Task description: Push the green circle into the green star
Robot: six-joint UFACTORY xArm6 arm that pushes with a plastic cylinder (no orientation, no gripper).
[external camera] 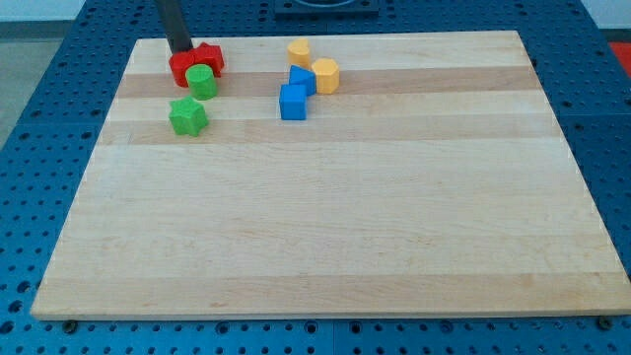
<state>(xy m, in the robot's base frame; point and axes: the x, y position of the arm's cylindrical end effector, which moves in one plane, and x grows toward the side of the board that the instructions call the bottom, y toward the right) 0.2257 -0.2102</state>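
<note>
Pale wooden board (325,227) on a blue perforated bench (30,148), all blocks gathered near the far edge, most toward the far left corner. No fingers here to be wide, narrow or holding: only a dark rod, with my tip (181,50) down at the far left corner, touching or just behind the red blocks (191,63) from the view's top.

Green circle (202,82) tucked against the near side of the red blocks, apparently touching them. Green star (187,116) just beside it toward the near edge and slightly toward the left edge, a thin strip of board between the two.

Judged: short push wanted, from far edge toward near edge, angled a touch leftward. Better to bring the tip round to the circle's far right side than to shove through the red blocks, which could skew the circle sideways. Slow, centred contact, since a round block tends to roll off a thin rod. Stop once green meets green, lest the star skid.

Blue blocks (295,94) and yellow blocks (315,67) well apart toward the middle of the far edge, out of the path.
</note>
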